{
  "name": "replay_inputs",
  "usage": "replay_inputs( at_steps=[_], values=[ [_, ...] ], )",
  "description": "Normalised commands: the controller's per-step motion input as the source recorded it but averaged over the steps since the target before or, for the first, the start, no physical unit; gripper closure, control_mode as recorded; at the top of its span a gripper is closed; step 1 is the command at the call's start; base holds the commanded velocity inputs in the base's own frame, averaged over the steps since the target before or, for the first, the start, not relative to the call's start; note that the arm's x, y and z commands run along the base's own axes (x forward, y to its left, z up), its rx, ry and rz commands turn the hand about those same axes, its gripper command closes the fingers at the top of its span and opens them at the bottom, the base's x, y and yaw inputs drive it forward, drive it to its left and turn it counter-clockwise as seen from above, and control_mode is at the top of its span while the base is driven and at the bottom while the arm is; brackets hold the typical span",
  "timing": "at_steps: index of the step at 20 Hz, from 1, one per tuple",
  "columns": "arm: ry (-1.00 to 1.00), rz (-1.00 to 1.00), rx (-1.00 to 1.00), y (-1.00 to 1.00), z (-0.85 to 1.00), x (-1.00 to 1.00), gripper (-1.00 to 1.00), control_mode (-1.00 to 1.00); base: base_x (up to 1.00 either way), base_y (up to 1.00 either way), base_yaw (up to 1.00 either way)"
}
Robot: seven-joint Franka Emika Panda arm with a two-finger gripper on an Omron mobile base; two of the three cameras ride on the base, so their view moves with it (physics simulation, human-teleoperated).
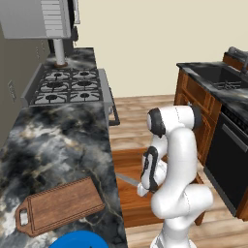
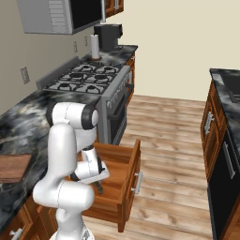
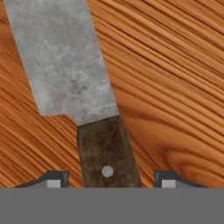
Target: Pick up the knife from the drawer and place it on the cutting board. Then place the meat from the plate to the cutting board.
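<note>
Left base view: your arm is folded down into the open drawer (image 1: 128, 167) beside the bench (image 1: 63, 145) — dark veined marble, glossy. The cutting board (image 1: 60, 206) lies bare on it, flat brown wood with a pierced handle tab; the blue plate (image 1: 80, 240) peeks in at the bottom edge, just beside the board. A sliver of grey blade shows on the drawer floor by the wrist. Right base view: the gripper (image 2: 98, 187) sits low inside the reddish-brown drawer, hand hiding the knife's blade but not its handle. Hand view: the knife (image 3: 81, 100) lies flat on grained wood, mottled steel blade above, dark riveted handle running down between the two fingertips (image 3: 54, 179). Jaws stand apart, one tip either side of the handle, not touching it. Risk as I judge it: the handle is thin and flat to the floor — if you close too high, the tips may skim over it or tip the blade.
</note>
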Motion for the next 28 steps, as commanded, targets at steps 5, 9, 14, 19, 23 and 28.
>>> replay_inputs(
  at_steps=[5,9,14,19,23,28],
  values=[
    [-0.02,0.0,0.0,0.0,0.06,0.0,1.0,-1.0,0.0,0.0,0.0],
    [-0.1,-0.02,0.01,0.0,0.91,0.0,1.0,-1.0,0.0,0.0,0.0],
    [0.0,-0.01,0.0,0.0,1.0,-0.06,1.0,-1.0,0.0,0.0,0.0],
    [-0.02,0.0,0.0,0.0,1.0,-0.2,1.0,-1.0,0.0,0.0,0.0],
    [0.0,0.0,0.0,-0.05,1.0,-0.35,1.0,-1.0,0.0,0.0,0.0],
    [0.0,0.01,0.0,-0.03,1.0,-0.57,1.0,-1.0,0.0,0.0,0.0]
  ],
)
